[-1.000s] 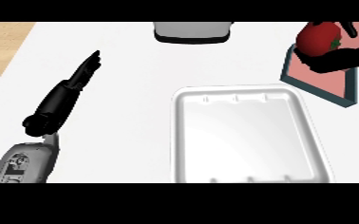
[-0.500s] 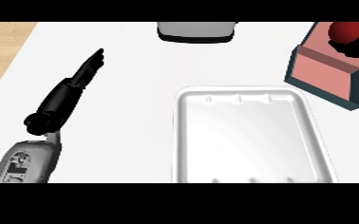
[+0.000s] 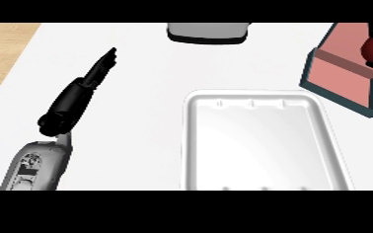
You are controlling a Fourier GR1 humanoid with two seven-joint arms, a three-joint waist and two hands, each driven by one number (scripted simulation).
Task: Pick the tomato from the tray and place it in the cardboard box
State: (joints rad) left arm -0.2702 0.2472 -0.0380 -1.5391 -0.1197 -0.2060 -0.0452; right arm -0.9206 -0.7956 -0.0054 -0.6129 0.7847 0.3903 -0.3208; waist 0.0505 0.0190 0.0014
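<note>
No writing, label, brand, number or sign can be read anywhere in the head view. The white tray (image 3: 262, 143), the pink box (image 3: 339, 71), the grey container (image 3: 207, 32) at the far edge and the white counter (image 3: 146, 79) all show plain, unmarked surfaces.

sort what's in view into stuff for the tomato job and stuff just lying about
For the job:
- tray, nothing in it
- cardboard box, at the right edge
- dark red thing in the box, probably the tomato

Lying about:
- grey container, at the top
- left robot hand, open
</note>
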